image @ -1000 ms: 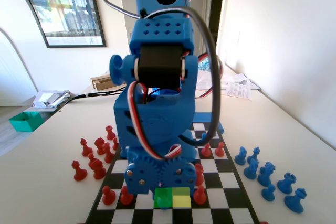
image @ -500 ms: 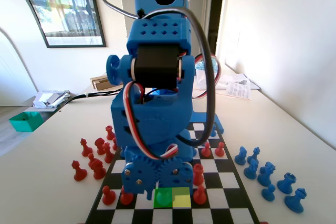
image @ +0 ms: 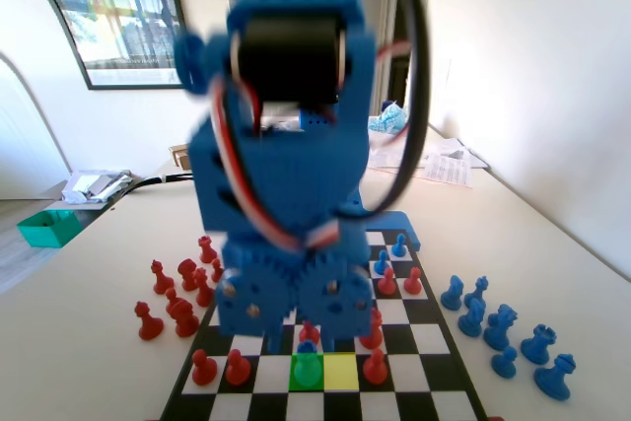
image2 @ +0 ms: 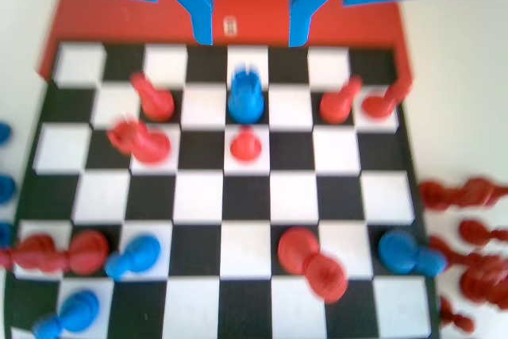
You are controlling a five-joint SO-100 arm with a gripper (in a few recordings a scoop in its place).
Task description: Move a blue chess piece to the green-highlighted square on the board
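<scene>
Gripper: the gripper [image2: 250, 25] hangs above the board with its two jaws spread apart and nothing between them; in the fixed view the blue arm [image: 286, 155] is motion-blurred.

Blue chess piece: the blue chess piece [image: 308, 365] stands upright on the green-highlighted square [image: 307, 374]; in the wrist view it sits just below the gap between the jaws, apart from both.

Green-highlighted square: in the second row from the board's near edge in the fixed view, touching the yellow-tinted square [image: 341, 373] on its right.

Board: the board [image2: 198, 196] carries red pawns and other blue pieces; one red pawn [image2: 246, 145] stands on the square just behind the blue chess piece, toward the arm.

Off the board: red pieces [image: 173, 298] on the table past the board's left edge, blue pieces [image: 508, 332] past its right edge, in the fixed view.

Progress: judged from these views, the placement is made and the piece let go. What seems left is for the arm to lift clear without knocking the piece or its red neighbour.
</scene>
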